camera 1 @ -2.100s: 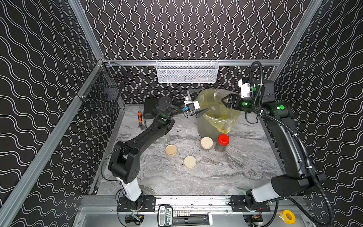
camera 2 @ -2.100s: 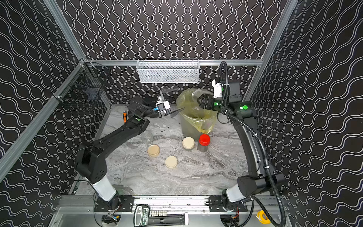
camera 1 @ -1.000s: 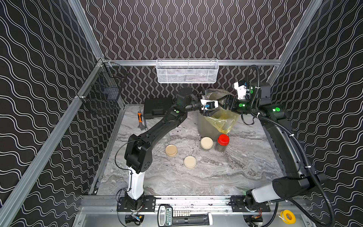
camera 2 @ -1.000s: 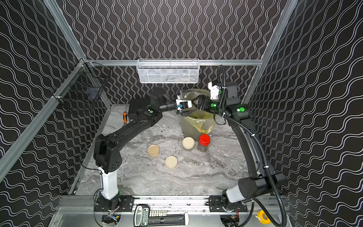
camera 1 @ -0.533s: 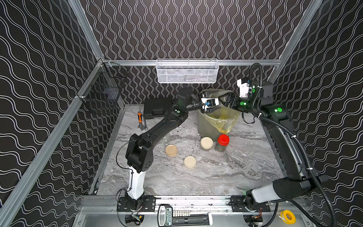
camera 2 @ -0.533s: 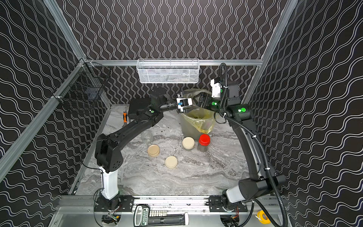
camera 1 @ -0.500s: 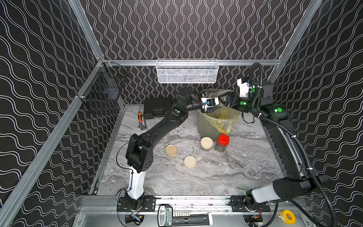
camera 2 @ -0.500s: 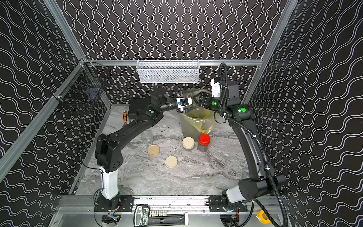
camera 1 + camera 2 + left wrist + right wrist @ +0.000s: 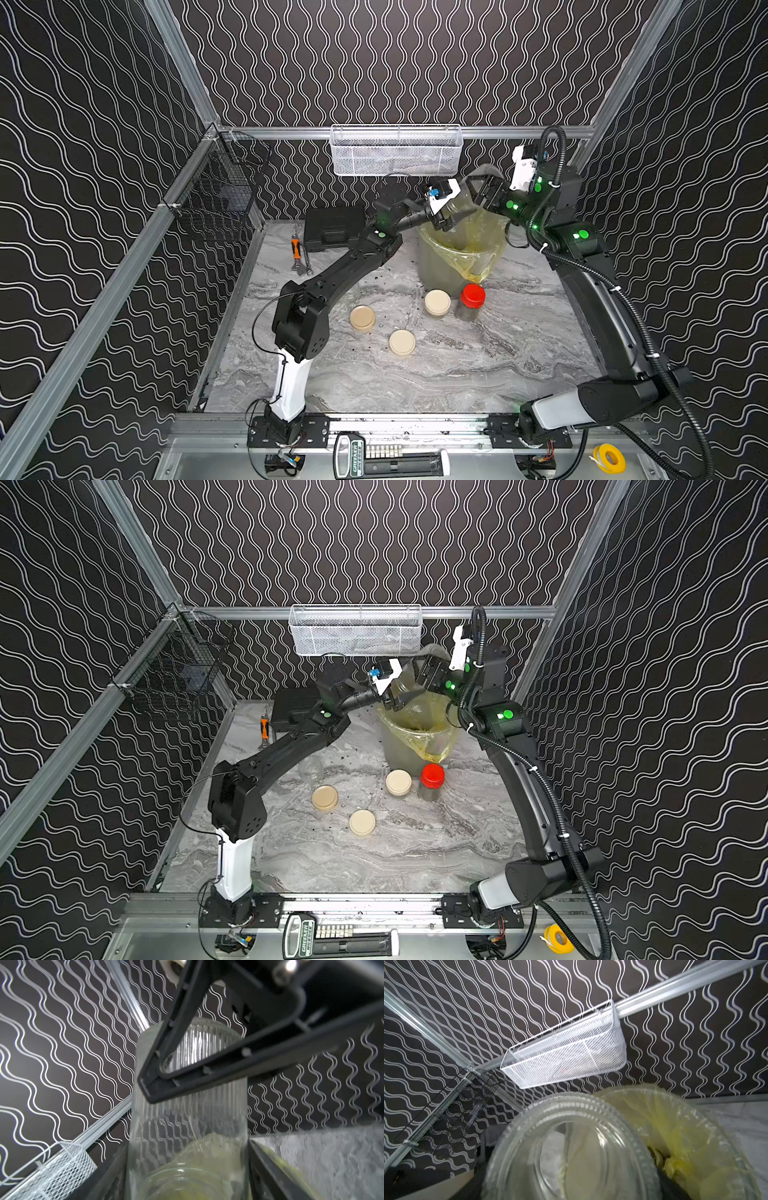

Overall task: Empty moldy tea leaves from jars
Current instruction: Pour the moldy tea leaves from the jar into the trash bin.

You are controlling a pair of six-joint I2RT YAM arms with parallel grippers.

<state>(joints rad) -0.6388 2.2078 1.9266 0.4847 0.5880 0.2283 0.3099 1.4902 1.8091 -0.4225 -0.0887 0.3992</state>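
Over the bucket [image 9: 440, 266], lined with a yellow bag [image 9: 478, 262], a clear ribbed jar [image 9: 459, 203] with no lid hangs tilted between both arms. My left gripper [image 9: 449, 218] is shut on it; its fingers [image 9: 268, 1167] press the glass [image 9: 187, 1118] on both sides. My right gripper [image 9: 478, 193] is shut on the same jar [image 9: 571, 1147], one finger [image 9: 207, 1068] lying across it. The held jar looks empty apart from specks. Dark tea leaves [image 9: 658, 1157] lie in the bag. A cream-lidded jar [image 9: 437, 302] and a red-lidded jar [image 9: 472, 297] stand in front of the bucket.
An open empty jar [image 9: 311, 766] stands by the left arm. Two cream lids [image 9: 362, 318] [image 9: 402, 342] lie on the marble, with dark specks [image 9: 390, 270] scattered. A black case [image 9: 332, 228], an orange-handled tool [image 9: 296, 245], a white mesh basket [image 9: 395, 151] and a black wire basket [image 9: 220, 195] line the back.
My left arm swung right from beside the bucket to the jar in the right gripper, and its jaws closed from wide open onto the glass. The right gripper kept its hold.
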